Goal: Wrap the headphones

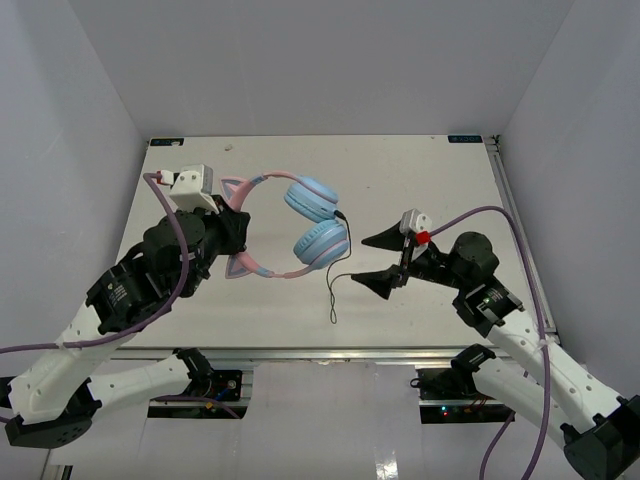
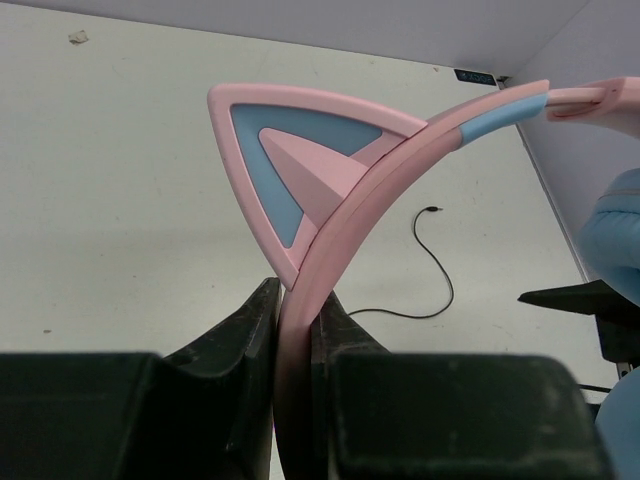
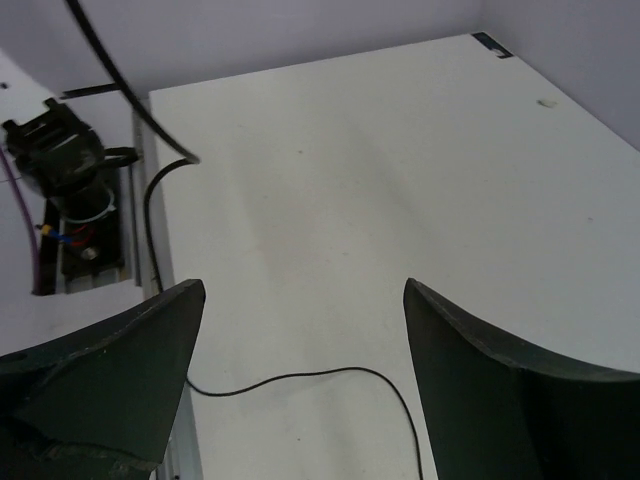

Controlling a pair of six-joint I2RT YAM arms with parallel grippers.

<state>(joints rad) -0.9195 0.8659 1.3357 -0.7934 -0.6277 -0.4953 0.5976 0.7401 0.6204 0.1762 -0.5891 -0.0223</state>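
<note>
Pink-banded, blue-cupped cat-ear headphones (image 1: 300, 225)

On the left wrist camera I see the headband (image 2: 400, 165) go down between the fingers of the left gripper (image 2: 297, 330), and its lower part is hidden from me there. The blue ear cup (image 2: 615, 235) is cut off by the right edge. On the right wrist camera the thin cable (image 3: 300, 378) runs out at the bottom edge. A speck (image 2: 77, 37) near the far edge of the tabletop (image 2: 150, 200) is too small for me to identify.
</note>
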